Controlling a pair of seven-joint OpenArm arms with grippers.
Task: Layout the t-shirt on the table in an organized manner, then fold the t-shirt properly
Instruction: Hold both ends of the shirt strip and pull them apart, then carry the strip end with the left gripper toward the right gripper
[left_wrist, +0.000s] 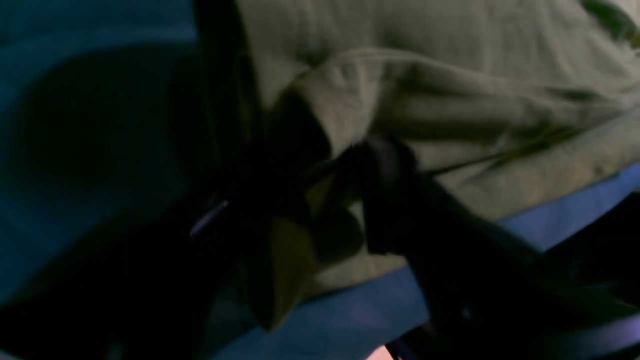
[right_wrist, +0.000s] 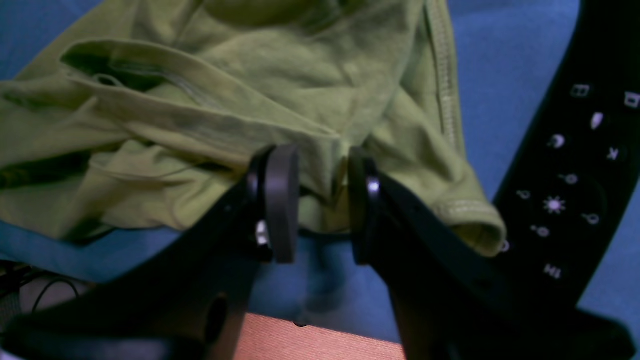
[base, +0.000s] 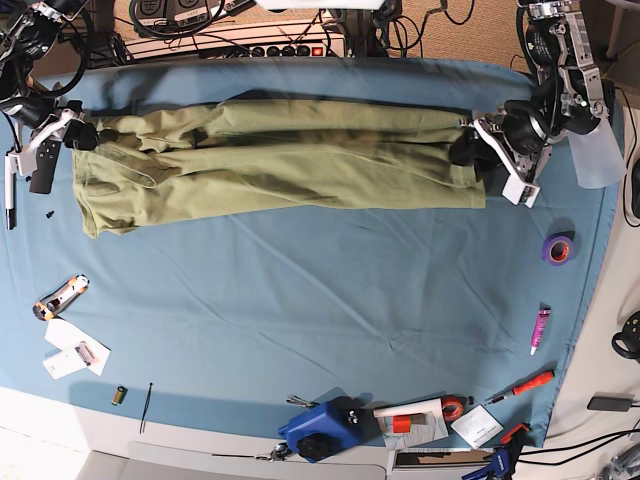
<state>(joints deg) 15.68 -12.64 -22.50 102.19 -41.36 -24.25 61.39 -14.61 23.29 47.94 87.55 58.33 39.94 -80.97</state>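
T-shirt (base: 270, 160): stretched lengthwise across the far side of the table (base: 320, 310), rumpled.
Left gripper (left_wrist: 345, 200): still parted around one end.
Right gripper (right_wrist: 322, 200): jaws parted around cloth — grip unclear.
Advice: pull evenly — keep tension level.

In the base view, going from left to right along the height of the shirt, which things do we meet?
Right tool → t-shirt → left tool → purple tape roll, slightly lower on the table.
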